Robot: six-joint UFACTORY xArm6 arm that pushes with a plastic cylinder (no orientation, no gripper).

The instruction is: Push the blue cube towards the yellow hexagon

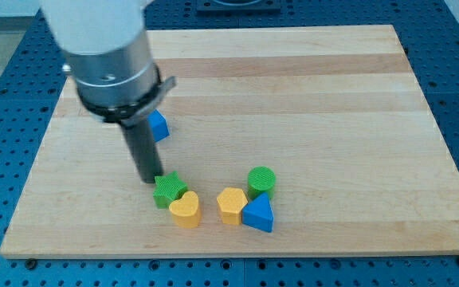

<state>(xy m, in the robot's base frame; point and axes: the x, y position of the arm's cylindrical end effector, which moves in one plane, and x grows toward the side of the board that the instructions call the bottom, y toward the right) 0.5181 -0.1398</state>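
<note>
The blue cube (158, 125) lies left of the board's middle, partly hidden behind my rod. The yellow hexagon (231, 205) lies near the view's bottom, touching a blue triangle (258, 214) on its right. My tip (148, 180) rests on the board below the blue cube, right at the upper left edge of a green star (168, 189). The cube is up and to the left of the hexagon, well apart from it.
A yellow heart (186, 210) touches the green star from below right. A green cylinder (261, 181) stands just above the blue triangle. The wooden board (333, 96) lies on a blue perforated table (6, 96).
</note>
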